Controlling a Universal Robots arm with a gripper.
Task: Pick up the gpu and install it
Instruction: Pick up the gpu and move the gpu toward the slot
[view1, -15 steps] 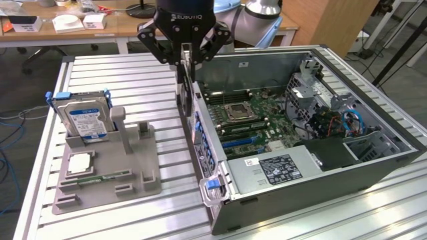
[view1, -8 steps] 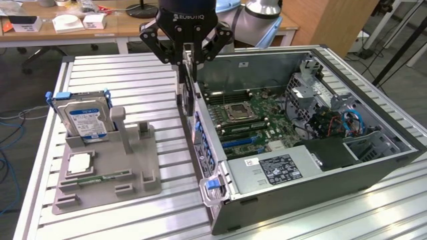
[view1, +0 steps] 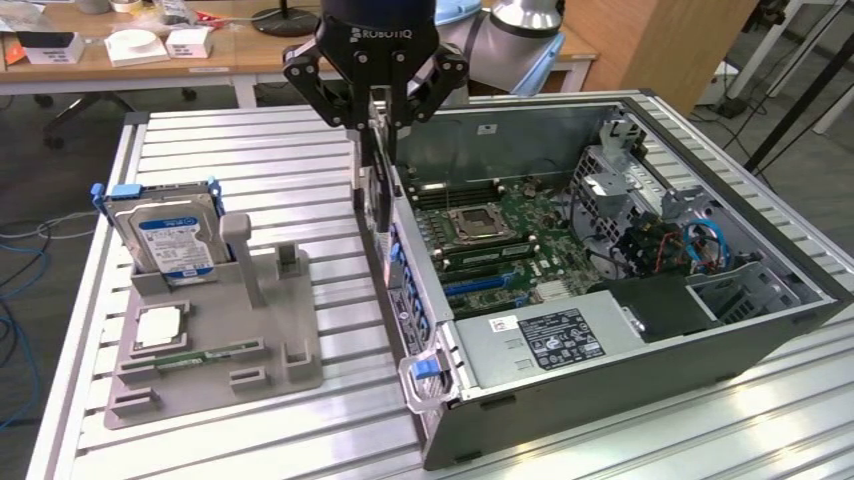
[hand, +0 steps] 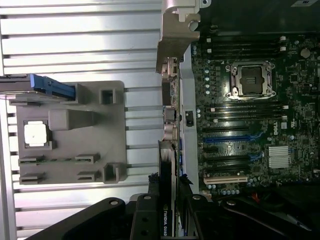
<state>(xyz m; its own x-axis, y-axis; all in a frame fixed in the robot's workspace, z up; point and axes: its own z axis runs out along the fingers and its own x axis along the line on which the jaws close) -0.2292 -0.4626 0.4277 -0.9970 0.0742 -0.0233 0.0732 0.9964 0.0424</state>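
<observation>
Exterior view: my gripper (view1: 375, 120) clamps the gpu (view1: 380, 195), long axis horizontal, above the case wall (view1: 430, 420), slots (view1: 487, 284) to the exterior view's right.

The gpu (view1: 379, 200) looks matt black, the table (view1: 240, 150) ribbed bare metal, the parts holder (view1: 287, 322) dull grey plastic.

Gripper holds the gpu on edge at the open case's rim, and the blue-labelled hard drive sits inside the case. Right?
Wrong on the hard drive: the exterior view shows it standing upright in the grey holder beside the case, not inside it. The gripper does hold the gpu on edge at the open case's rim.
</observation>
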